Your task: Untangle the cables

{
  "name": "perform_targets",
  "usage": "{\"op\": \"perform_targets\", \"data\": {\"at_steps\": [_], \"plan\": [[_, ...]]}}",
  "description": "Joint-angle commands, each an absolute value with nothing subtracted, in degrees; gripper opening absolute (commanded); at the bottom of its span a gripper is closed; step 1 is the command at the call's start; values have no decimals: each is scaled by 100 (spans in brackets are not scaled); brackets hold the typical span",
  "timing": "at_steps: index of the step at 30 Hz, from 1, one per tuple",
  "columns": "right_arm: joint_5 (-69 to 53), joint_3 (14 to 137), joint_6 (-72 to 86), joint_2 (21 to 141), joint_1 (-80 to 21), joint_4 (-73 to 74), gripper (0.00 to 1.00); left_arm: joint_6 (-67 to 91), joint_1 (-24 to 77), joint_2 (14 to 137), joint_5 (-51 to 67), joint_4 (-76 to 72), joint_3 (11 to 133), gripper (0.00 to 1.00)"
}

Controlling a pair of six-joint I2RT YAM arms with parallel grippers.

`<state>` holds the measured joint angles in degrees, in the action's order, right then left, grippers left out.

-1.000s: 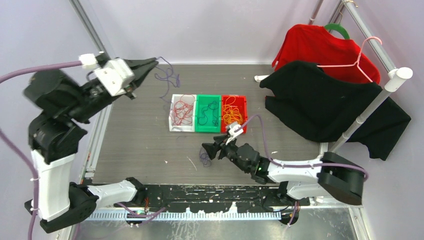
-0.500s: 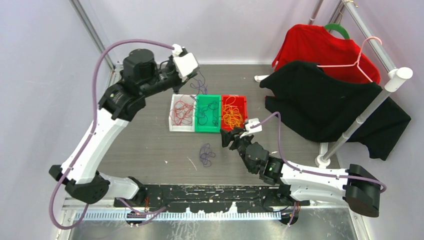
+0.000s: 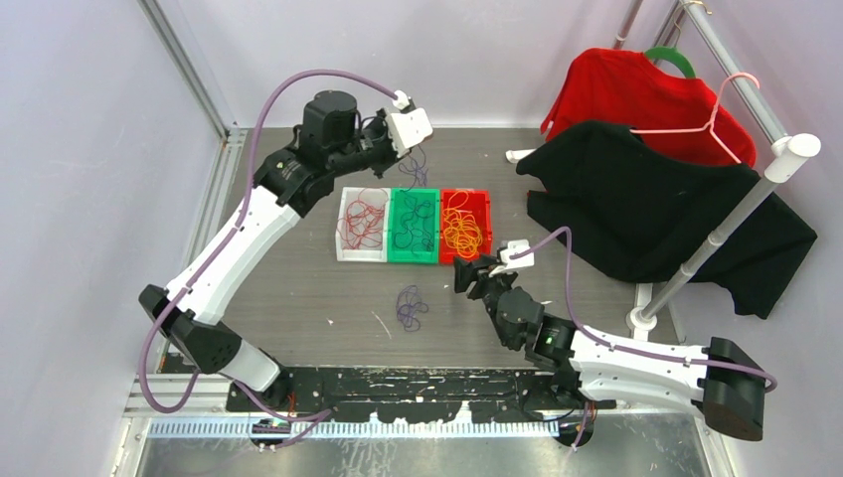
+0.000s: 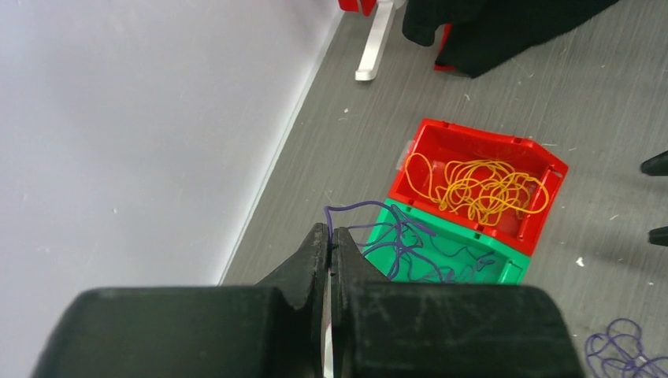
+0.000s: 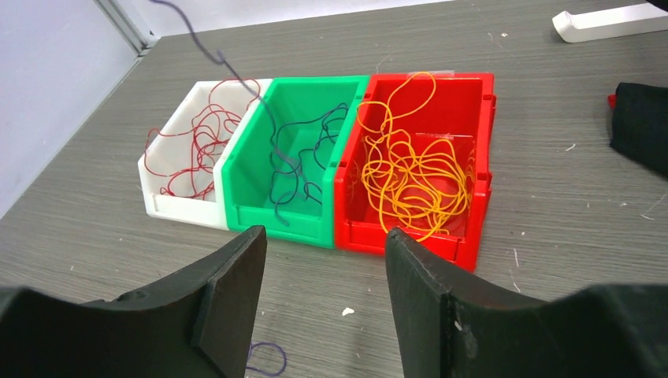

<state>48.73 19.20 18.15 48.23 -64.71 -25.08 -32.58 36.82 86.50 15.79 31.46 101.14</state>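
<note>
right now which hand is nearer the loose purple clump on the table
Right. The right hand is just right of the clump, near the red bin. The left hand is farther, over the green bin's far end, pinching another purple cable.

Nothing legible: no lettering, numbers, labels or brand marks show on the white plastic bin [image 5: 183, 206], green plastic bin [image 5: 268, 222] or red plastic bin [image 5: 410, 238] just ahead of the right gripper [image 5: 323, 236].

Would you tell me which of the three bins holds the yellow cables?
The red bin, rightmost in the row; the green bin holds purple cables, the white bin red.
</note>
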Motion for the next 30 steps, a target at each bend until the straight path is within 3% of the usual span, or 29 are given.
{"op": "perform_targets", "data": {"at_steps": [1, 11, 21, 30], "plan": [[5078, 1869, 1843, 4604, -6478, -2502, 62, -3529, 3709, 8688, 1493, 2711, 10586, 0], [5097, 1837, 1939, 4566, -6478, -2406, 61, -3897, 3709, 9324, 1291, 2945, 11233, 0], [5206, 1819, 1878, 4376, -6464, -2303, 60, -3587, 3741, 9175, 1450, 2976, 9938, 0], [5276, 1784, 1911, 4423, -6458, -2373, 60, -3748, 3743, 9671, 1050, 3292, 9767, 0]]}}
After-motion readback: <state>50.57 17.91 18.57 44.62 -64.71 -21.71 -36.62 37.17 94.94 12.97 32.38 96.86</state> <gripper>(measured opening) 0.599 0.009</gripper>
